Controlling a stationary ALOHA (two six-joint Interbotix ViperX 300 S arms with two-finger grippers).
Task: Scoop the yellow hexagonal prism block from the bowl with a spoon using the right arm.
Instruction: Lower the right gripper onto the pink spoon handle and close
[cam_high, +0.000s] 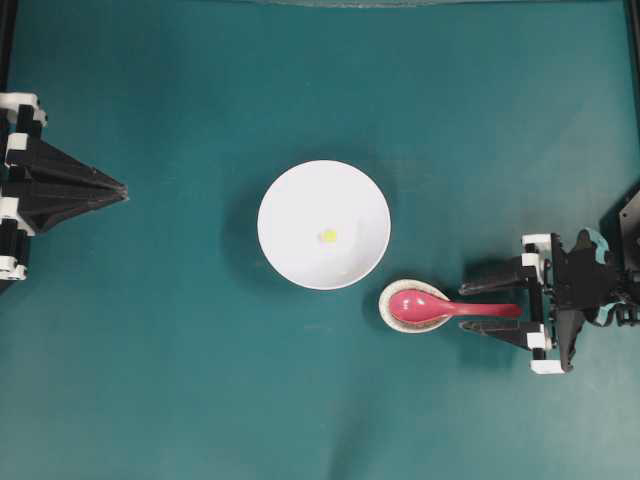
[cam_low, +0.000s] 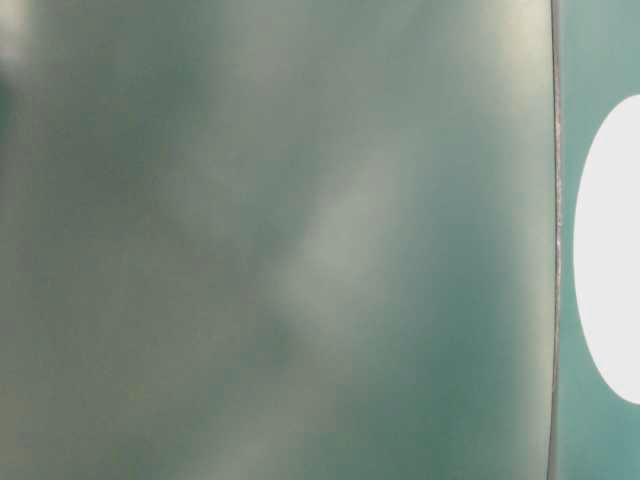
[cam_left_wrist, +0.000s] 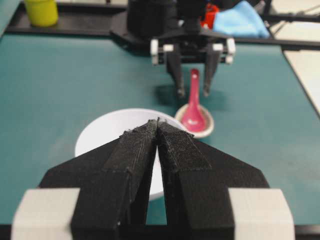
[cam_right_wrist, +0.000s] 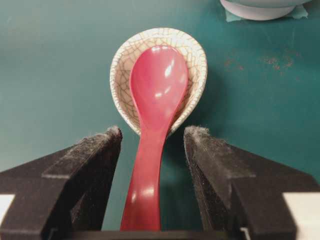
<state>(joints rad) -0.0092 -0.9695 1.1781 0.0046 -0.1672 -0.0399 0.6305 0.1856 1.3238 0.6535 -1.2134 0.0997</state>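
The tiny yellow hexagonal prism block (cam_high: 328, 236) lies near the middle of the white bowl (cam_high: 295, 205), at the table's centre. The pink-red spoon (cam_high: 430, 307) lies with its scoop in the speckled rest (cam_high: 384, 297), just right of the bowl, handle pointing right. My right gripper (cam_high: 468, 309) is open, one jaw on each side of the handle with gaps on both sides, as the right wrist view (cam_right_wrist: 155, 132) shows around the spoon (cam_right_wrist: 157, 85). My left gripper (cam_high: 122, 190) is shut and empty at the far left; in its wrist view (cam_left_wrist: 158, 122) it hides the block.
The crackle-glazed spoon rest (cam_right_wrist: 120, 65) sits close to the bowl's base (cam_right_wrist: 255, 10). A yellow cup (cam_left_wrist: 41, 11) and a blue cloth (cam_left_wrist: 240, 20) lie behind the right arm. The table-level view is a blur with a white shape (cam_low: 610, 250) at its right.
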